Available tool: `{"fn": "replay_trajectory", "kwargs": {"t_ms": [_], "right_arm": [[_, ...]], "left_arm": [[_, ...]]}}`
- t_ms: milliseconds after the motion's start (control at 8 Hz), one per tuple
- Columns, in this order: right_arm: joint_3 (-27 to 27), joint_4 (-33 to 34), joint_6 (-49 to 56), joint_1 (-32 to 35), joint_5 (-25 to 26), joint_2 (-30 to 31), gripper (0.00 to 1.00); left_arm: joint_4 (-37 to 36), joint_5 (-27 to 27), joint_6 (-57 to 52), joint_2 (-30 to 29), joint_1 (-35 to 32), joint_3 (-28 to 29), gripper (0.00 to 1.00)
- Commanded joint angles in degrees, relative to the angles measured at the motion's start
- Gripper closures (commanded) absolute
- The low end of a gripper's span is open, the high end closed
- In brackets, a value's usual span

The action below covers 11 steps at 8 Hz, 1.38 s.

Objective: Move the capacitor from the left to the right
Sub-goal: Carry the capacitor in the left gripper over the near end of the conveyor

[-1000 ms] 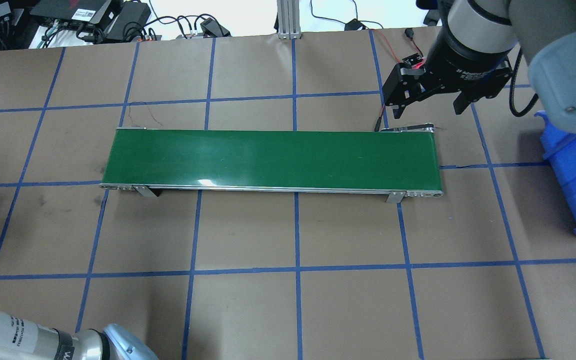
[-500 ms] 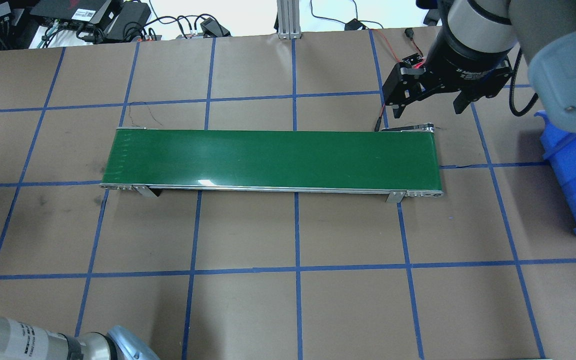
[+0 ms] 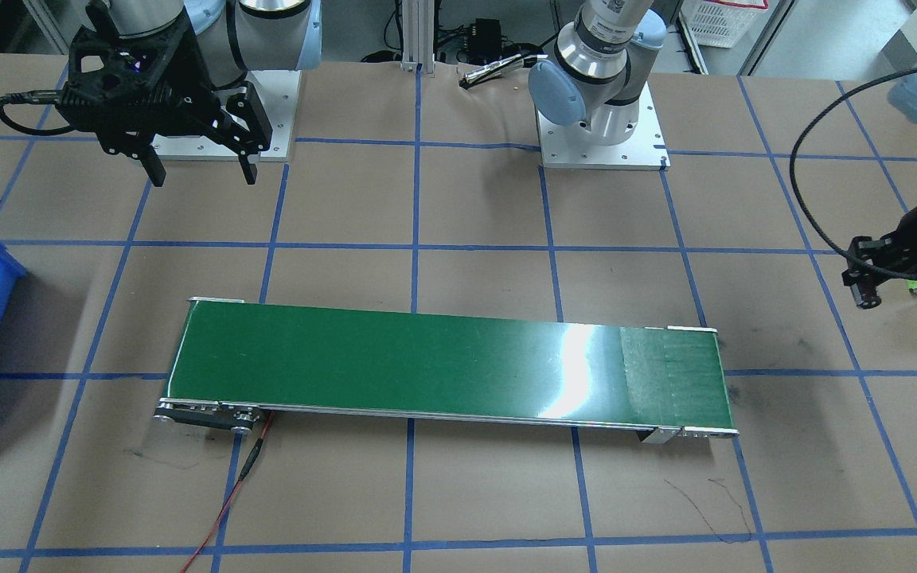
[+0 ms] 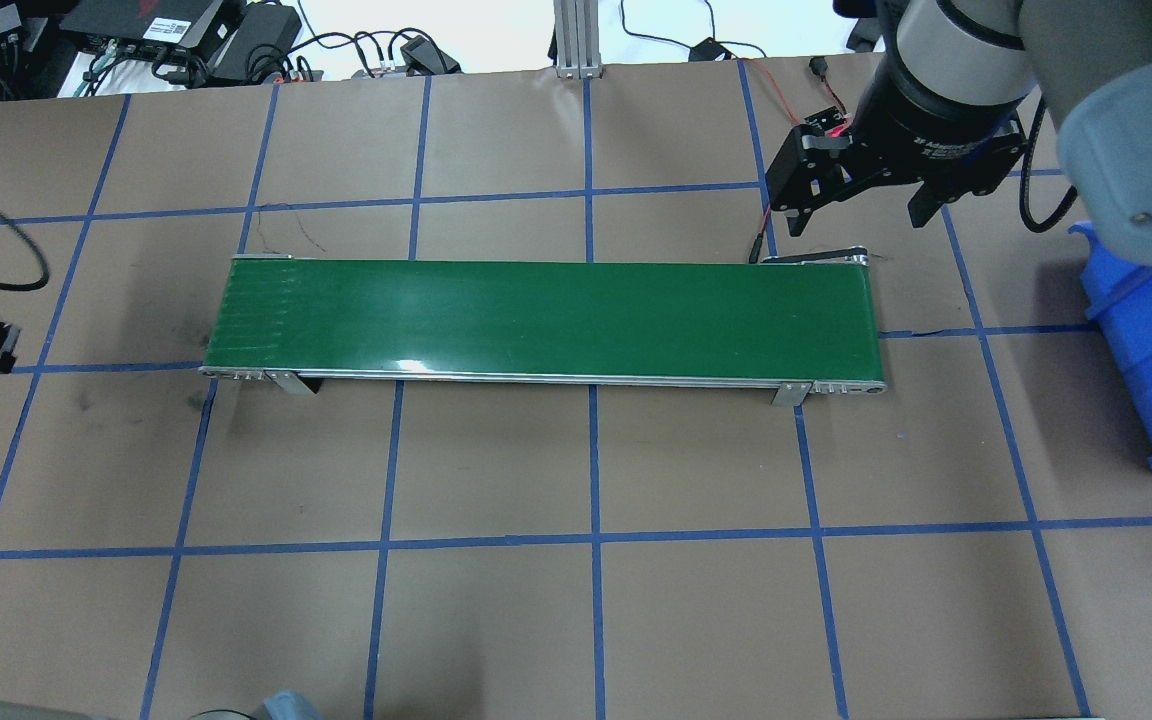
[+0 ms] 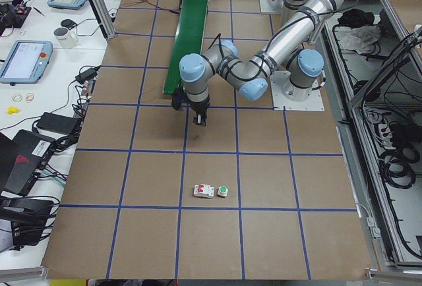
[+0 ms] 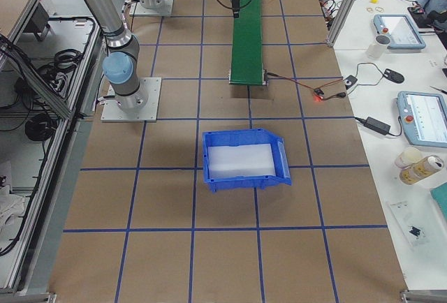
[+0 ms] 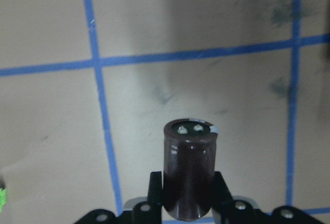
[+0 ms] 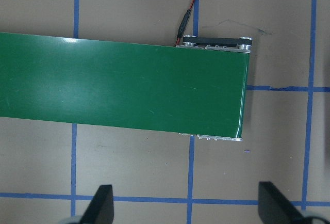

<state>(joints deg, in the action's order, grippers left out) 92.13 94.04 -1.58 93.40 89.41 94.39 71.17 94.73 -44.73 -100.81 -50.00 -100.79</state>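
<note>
— Left gripper (image 7: 186, 198): clamped on the capacitor (image 7: 189, 164), pinching the dark body low down, with the shiny two-terminal end clear of the fingers. Hanging near the left end of the conveyor belt (image 4: 546, 315), above the paper-covered table (image 4: 496, 460), not over the green.

— Room around it?

— Broad taped paper on every side of the belt. Farther out past the belt's left end than the gripper, a white switch (image 5: 203, 191) and a green-capped button (image 5: 223, 191), just beside each other.

— Containers?

— One blue bin (image 6: 241, 181) past the belt's right end, apart from it, pale inner floor showing.

— Right gripper (image 4: 851, 218)?

— Spread wide, gripping nothing, raised near the belt's right end.
</note>
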Motion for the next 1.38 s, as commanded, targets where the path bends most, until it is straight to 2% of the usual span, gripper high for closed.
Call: {"fn": "replay_trajectory", "kwargs": {"t_ms": [0,125,250,500,875,1125,1250], "right_arm": [[0.1,0.1,0.1,-0.1,0.3,-0.2,0.00],[0.1,0.2,0.1,-0.1,0.0,-0.4,0.00],[0.1,0.3,0.2,-0.1,0.4,-0.7,0.00],[0.1,1.1,1.7,-0.1,0.5,-0.9,0.00],[0.2,1.8,1.5,-0.1,1.7,-2.4,0.00],[0.5,1.8,1.5,-0.1,1.7,-9.2,0.00],[0.6,4.4,1.8,-0.1,0.7,-14.4,0.00]], "left_arm": [[-0.2,-3.2,9.4,1.6,-15.9,0.1,1.00],[-0.1,-3.2,10.6,1.1,-21.7,0.0,1.00],[-0.2,-3.0,11.7,1.0,-24.6,0.0,1.00],[-5.5,-3.2,11.2,-1.8,-24.6,0.1,1.00],[-7.7,-3.2,14.7,-5.2,-24.6,0.0,1.00],[-7.7,-3.3,21.3,-6.6,-24.5,0.1,1.00],[-7.7,-3.3,21.6,-6.8,-24.5,0.0,1.00]]}}
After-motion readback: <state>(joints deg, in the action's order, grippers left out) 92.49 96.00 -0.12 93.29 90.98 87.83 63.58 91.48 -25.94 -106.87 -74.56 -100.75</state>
